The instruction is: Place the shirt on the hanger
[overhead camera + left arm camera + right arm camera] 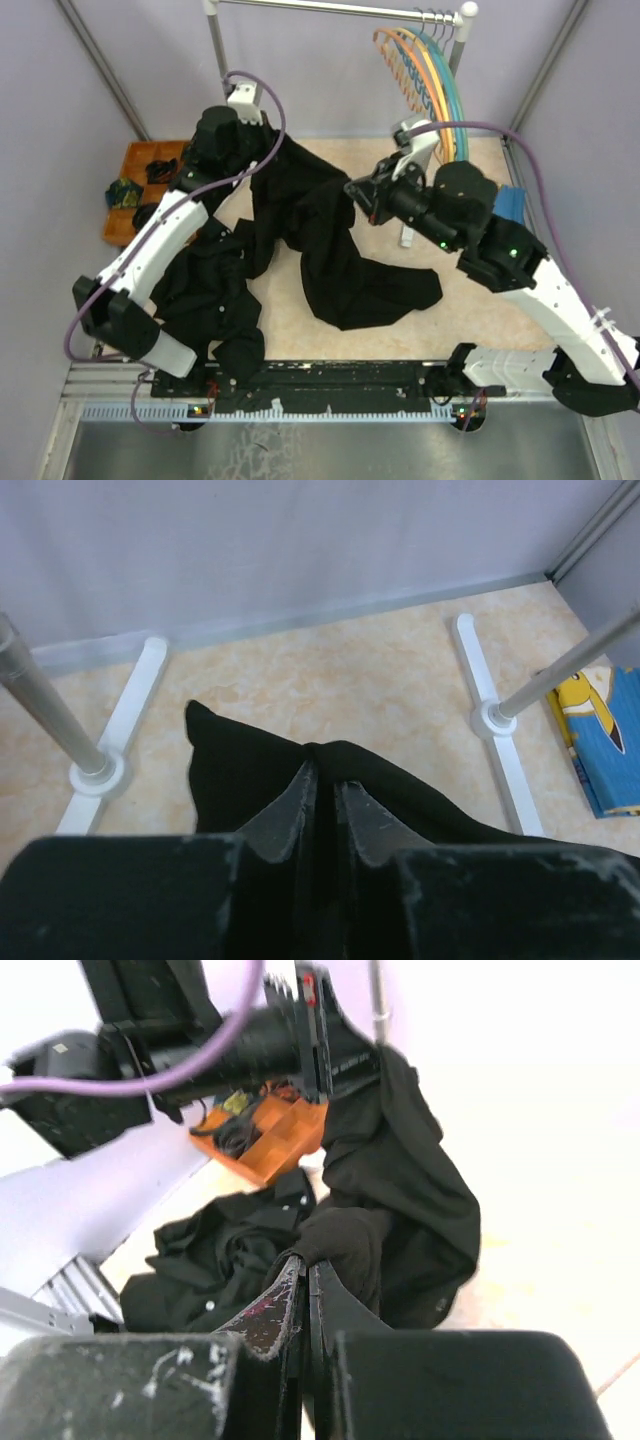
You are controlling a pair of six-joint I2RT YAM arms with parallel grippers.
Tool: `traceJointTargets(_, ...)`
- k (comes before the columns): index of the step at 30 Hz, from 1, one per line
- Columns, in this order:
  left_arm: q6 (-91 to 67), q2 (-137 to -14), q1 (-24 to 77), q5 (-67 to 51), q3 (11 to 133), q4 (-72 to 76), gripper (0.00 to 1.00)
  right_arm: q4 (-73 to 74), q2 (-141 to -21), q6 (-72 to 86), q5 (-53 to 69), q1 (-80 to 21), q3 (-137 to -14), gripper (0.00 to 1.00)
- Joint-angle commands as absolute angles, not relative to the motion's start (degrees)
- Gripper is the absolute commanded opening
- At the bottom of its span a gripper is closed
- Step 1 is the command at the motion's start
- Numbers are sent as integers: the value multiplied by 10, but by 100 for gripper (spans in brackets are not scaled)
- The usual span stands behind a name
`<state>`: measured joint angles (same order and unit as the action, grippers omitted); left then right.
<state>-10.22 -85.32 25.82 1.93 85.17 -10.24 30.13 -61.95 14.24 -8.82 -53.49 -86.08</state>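
The black shirt [335, 265] hangs bunched between both grippers, and its lower part trails on the table. My left gripper [258, 145] is shut on a fold of it near the back left; in the left wrist view the gripper [325, 780] pinches the black fabric [240, 770]. My right gripper [352, 192] is shut on another edge near the middle; in the right wrist view the gripper [305, 1265] clamps the shirt [400, 1180]. The orange hanger [393, 62] hangs on the rail at the back right, apart from both grippers.
Yellow and teal hangers [450, 90] hang beside the orange one. A pile of other black clothes [205, 290] lies at the left. An orange bin [140, 160] stands at the far left. A blue-and-yellow garment [510, 205] lies at the right. White rack feet [495, 720] rest on the table.
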Motion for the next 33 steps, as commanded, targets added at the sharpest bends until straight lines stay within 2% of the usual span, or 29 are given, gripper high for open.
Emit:
traceJointTargets(1,-60,-938,243,-8,896,-172,28,392,-620,138,-169,-525,-899,0)
traceJointTargets(3,-71,-955,242,-27,877,-178,56,405,-617,164,-165,-491,-861,0)
traceJointTargets(4,-79,-953,242,-40,858,-180,65,402,-614,174,-142,-470,-829,0)
traceJointTargets(7,-107,-898,243,-56,748,-135,82,380,-607,203,-86,-400,-730,0)
traceJointTargets(9,-118,-845,243,-52,674,-101,89,362,-607,214,-53,-360,-674,0)
traceJointTargets(10,-125,-817,243,-46,645,-92,90,353,-607,216,-48,-346,-650,0)
traceJointTargets(11,-133,-792,243,-40,618,-89,91,346,-609,217,-48,-334,-621,8)
traceJointTargets(13,-153,-740,246,-38,579,-98,92,346,-616,208,-63,-319,-598,38)
traceJointTargets(14,-166,-720,253,-38,560,-101,93,351,-620,202,-83,-318,-594,48)
traceJointTargets(15,-176,-699,265,-30,544,-105,94,356,-619,198,-103,-318,-590,55)
traceJointTargets(17,-193,-667,312,-5,511,-106,94,354,-598,193,-127,-317,-578,64)
traceJointTargets(20,-228,-651,415,47,481,-113,93,358,-569,191,-146,-318,-564,71)
traceJointTargets(25,-299,-661,584,160,446,-95,90,376,-526,211,-163,-317,-527,74)
traceJointTargets(29,-343,-719,709,293,480,-98,88,373,-484,256,-175,-315,-493,76)
traceJointTargets(33,-366,-807,765,367,524,-106,83,361,-460,291,-134,-283,-457,77)
